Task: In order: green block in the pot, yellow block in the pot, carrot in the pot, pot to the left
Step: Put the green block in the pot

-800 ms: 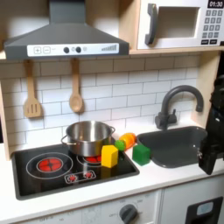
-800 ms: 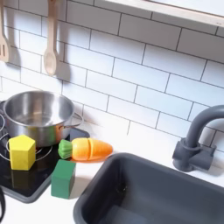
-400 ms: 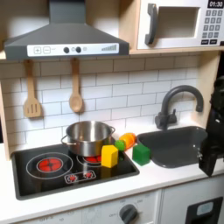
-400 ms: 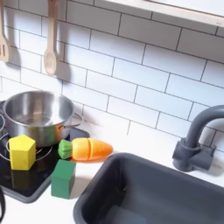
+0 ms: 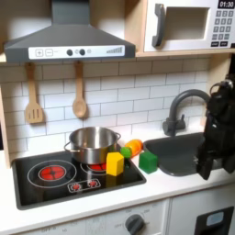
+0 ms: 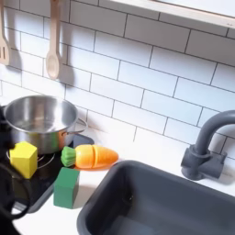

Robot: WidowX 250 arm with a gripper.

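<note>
The steel pot [image 5: 91, 144] [image 6: 39, 120] stands on the back right burner of the black stovetop [image 5: 46, 186]. In the first exterior view, the yellow block [image 5: 114, 163] [image 6: 23, 158] sits in front of the pot and to its right. The green block [image 5: 148, 162] [image 6: 65, 187] rests on the counter by the stovetop's right edge. The carrot [image 5: 132, 148] [image 6: 95, 157] lies behind the two blocks, its green end toward the pot. My black arm hangs over the sink at the first exterior view's right, with the gripper [image 5: 203, 169] pointing down, far from the blocks. Its jaws are too dark to read.
A dark sink [image 5: 186, 148] [image 6: 156, 204] with a grey faucet [image 5: 183, 107] [image 6: 207, 145] lies right of the blocks. Wooden utensils [image 5: 79, 99] [image 6: 53, 57] hang on the tiled wall behind the stove. A microwave [image 5: 190, 25] sits overhead.
The arm has swung in from the first exterior view's right edge toward the left, over the sink. The pot, both blocks and the carrot have not moved.
</note>
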